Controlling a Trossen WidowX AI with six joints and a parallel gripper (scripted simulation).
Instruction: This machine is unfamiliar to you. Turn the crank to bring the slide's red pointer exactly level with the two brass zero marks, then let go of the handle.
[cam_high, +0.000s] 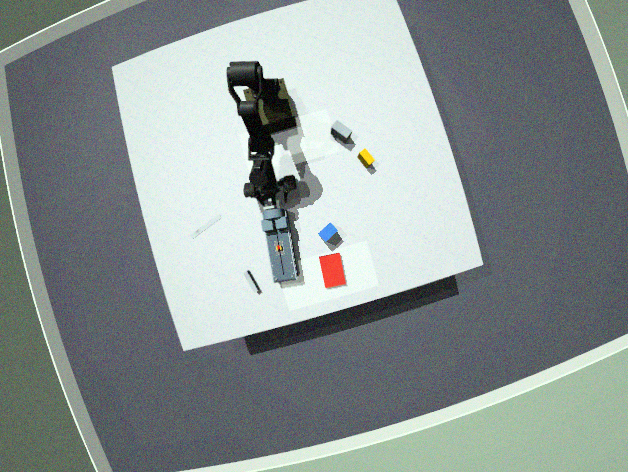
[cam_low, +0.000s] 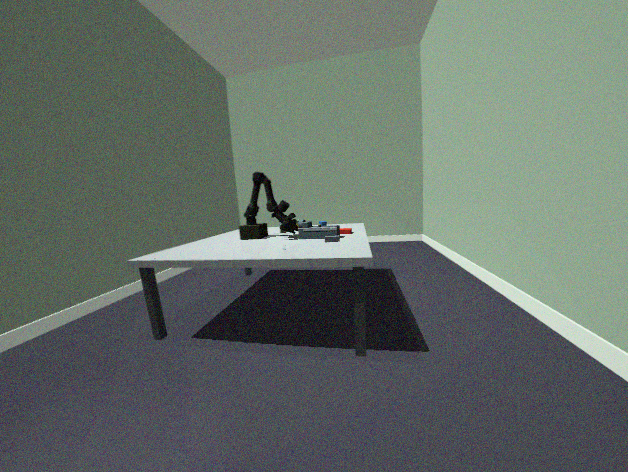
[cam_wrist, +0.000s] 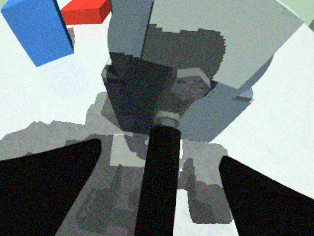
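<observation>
The blue-grey machine (cam_high: 287, 266) (cam_low: 319, 233) (cam_wrist: 270, 30) lies on the table in front of the arm. Its red pointer (cam_high: 279, 248) shows small on top, with yellowish marks beside it; whether they are level is too small to tell. The pointer is out of the wrist view. The crank's black handle (cam_wrist: 159, 185) sticks out from a pale collar (cam_wrist: 167, 118) toward the wrist camera. My gripper (cam_wrist: 161, 155) is open, one finger on each side of the handle, with a gap to both. In the top view the handle is hidden under the gripper.
A blue block (cam_high: 327, 231) (cam_wrist: 37, 30) and a flat red block (cam_high: 332, 270) (cam_wrist: 87, 11) lie beside the machine. A slim black-edged piece (cam_high: 253, 282) lies on its other side. A grey block (cam_high: 341, 129) and a yellow block (cam_high: 365, 157) are nearer the arm's base.
</observation>
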